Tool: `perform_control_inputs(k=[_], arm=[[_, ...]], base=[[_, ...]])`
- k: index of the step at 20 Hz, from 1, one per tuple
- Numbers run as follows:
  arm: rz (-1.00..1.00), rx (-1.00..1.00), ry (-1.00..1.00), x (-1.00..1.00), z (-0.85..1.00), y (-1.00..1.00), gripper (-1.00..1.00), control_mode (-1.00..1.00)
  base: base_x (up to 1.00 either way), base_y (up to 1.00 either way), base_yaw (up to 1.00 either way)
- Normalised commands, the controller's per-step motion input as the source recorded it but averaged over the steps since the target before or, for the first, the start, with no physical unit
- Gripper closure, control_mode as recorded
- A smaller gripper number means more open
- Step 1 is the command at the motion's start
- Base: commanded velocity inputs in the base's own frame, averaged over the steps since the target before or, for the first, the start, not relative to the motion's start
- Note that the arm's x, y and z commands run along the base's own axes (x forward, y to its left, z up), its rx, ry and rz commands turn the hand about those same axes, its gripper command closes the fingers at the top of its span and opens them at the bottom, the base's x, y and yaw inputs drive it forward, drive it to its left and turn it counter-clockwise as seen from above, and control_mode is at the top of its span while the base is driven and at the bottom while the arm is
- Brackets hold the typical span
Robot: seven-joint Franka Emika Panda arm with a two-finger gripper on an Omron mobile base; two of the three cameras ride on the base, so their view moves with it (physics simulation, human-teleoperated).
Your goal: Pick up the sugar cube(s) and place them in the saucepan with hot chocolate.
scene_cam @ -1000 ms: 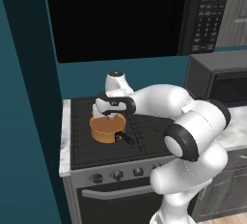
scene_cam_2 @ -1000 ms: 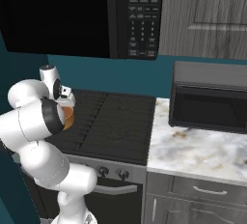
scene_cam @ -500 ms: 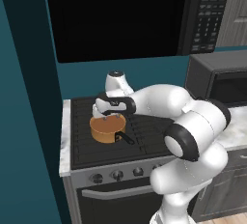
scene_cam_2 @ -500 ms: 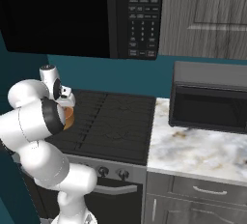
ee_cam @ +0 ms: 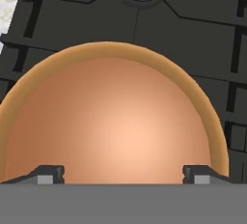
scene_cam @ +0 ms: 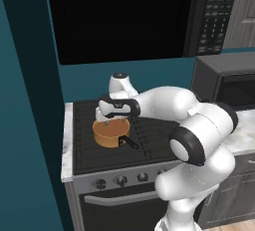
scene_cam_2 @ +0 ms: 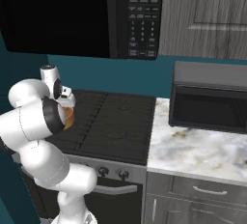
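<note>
Two fingertips of my gripper (ee_cam: 123, 174) stand wide apart, empty, directly above the saucepan (scene_cam: 110, 131) on the stove (scene_cam: 149, 140). No sugar cube visible. I judge cubes light, crumbly; gentle grip on opposite flat faces.

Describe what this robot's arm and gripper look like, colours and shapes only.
The arm is glossy white, built from rounded, bulbous segments with dark black joint rings. The gripper has a white body with a black band, and two small dark grey fingertips.
</note>
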Motion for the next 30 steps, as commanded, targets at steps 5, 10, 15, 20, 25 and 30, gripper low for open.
perform_control_inputs(k=[5, 10, 15, 20, 25, 30], arm=[[0.0, 0.0, 0.0, 0.0, 0.22, 0.0, -1.0, -1.0], [0.0, 0.0, 0.0, 0.0, 0.44, 0.0, -1.0, -1.0], [0.0, 0.01, -0.07, -0.11, 0.26, 0.0, -1.0, -1.0], [0.0, 0.06, -0.17, -0.2, 0.01, -0.01, -1.0, -1.0], [0.0, 0.05, -0.26, -0.18, 0.01, -0.01, -1.0, -1.0], [0.0, 0.05, -0.22, -0.14, 0.0, -0.14, -1.0, -1.0]], base=[[0.0, 0.0, 0.0], [0.0, 0.0, 0.0], [0.0, 0.0, 0.0], [0.0, 0.0, 0.0], [0.0, 0.0, 0.0], [0.0, 0.0, 0.0]])
